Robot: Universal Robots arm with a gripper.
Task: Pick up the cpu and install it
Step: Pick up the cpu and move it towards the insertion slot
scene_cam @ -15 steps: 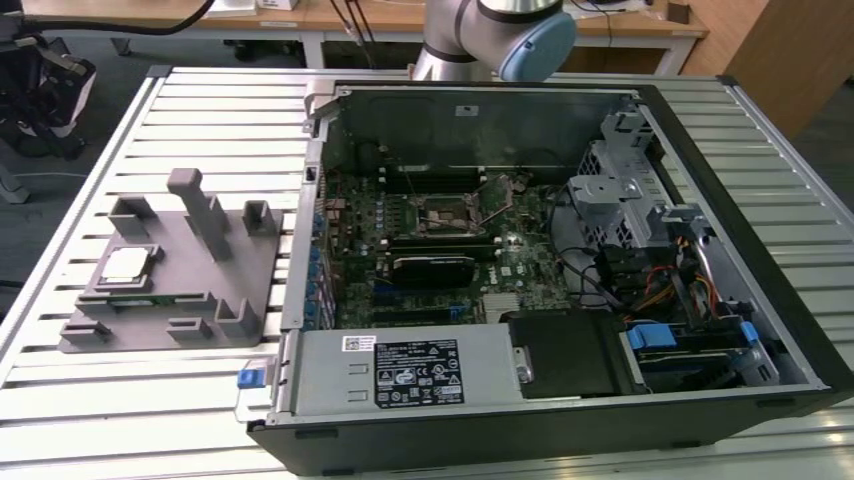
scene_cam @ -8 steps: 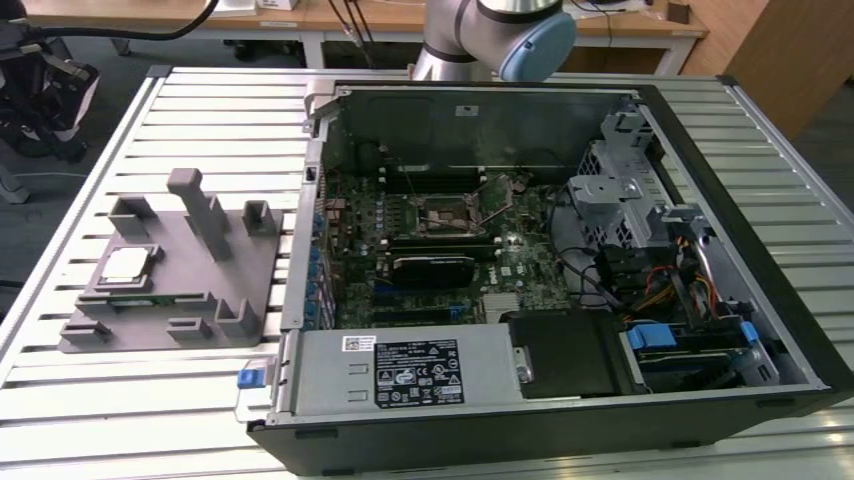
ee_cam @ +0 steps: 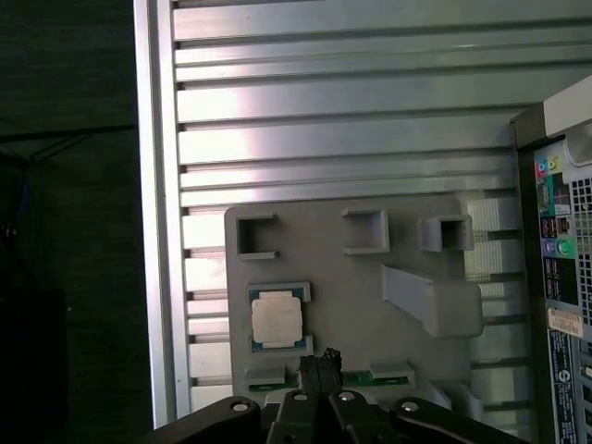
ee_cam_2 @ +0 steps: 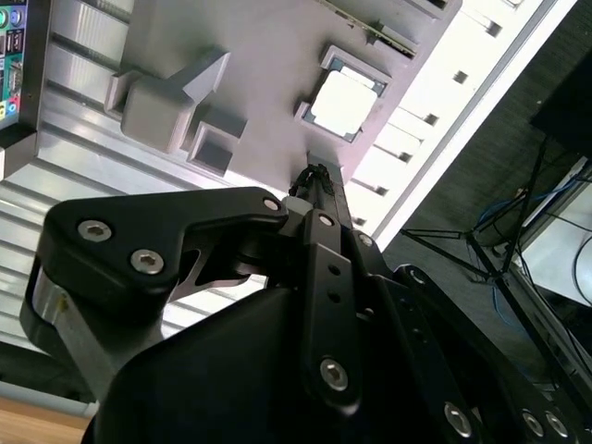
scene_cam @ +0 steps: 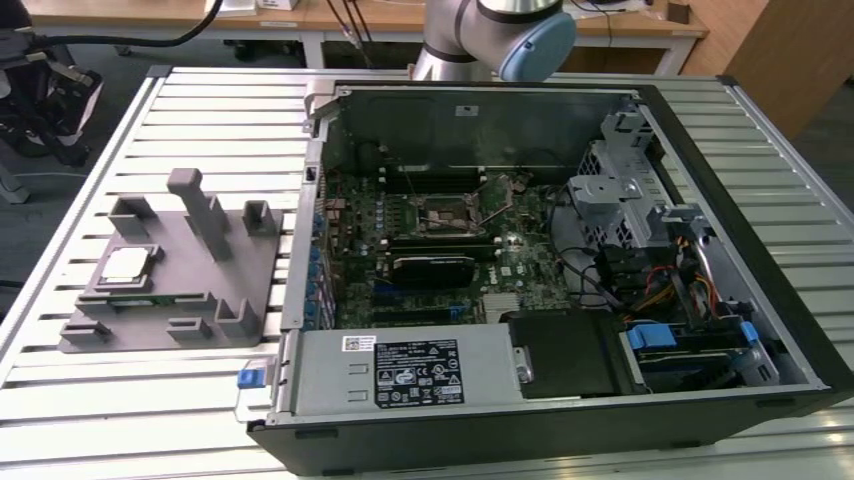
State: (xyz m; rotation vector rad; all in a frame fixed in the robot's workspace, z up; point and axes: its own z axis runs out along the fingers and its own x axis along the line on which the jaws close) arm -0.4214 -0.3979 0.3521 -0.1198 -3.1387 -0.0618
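Slatted table [scene_cam: 174,100] carries an open PC case [scene_cam: 400,440] lying on its side, interior facing up. The arm [scene_cam: 487,30] comes in from the far edge of the table, behind the case.

Inside the case: motherboard [scene_cam: 521,250] in the middle, PSU [scene_cam: 400,370] along the near wall, drive cage [scene_cam: 621,200] toward the exterior view's right. The socket [scene_cam: 447,212] sits near the board's centre with its frame visible and nothing silvery in it.

The grey fixture [scene_cam: 187,275] sits on the table just beside the case, on the exterior view's left. It has several upright posts and open pockets. A green strip [ee_cam: 388,373] lies along one edge, possibly a memory stick; the view is too poor to be sure.

In the first wrist view the gripper [ee_cam: 320,359] hangs over the fixture, tips pointing at the edge with the green strip. The fingers [ee_cam: 311,363] are together and hold nothing. The tips don't touch the fixture but sit above it.

The cpu [ee_cam: 277,318] lies flat in its square pocket on the fixture, pale metal top up, thin green edge showing around it. It is near the fingertips but apart from them, off to one side. In the exterior view the cpu [scene_cam: 127,265] is on the side of the fixture away from the case, so it has not been picked or installed.
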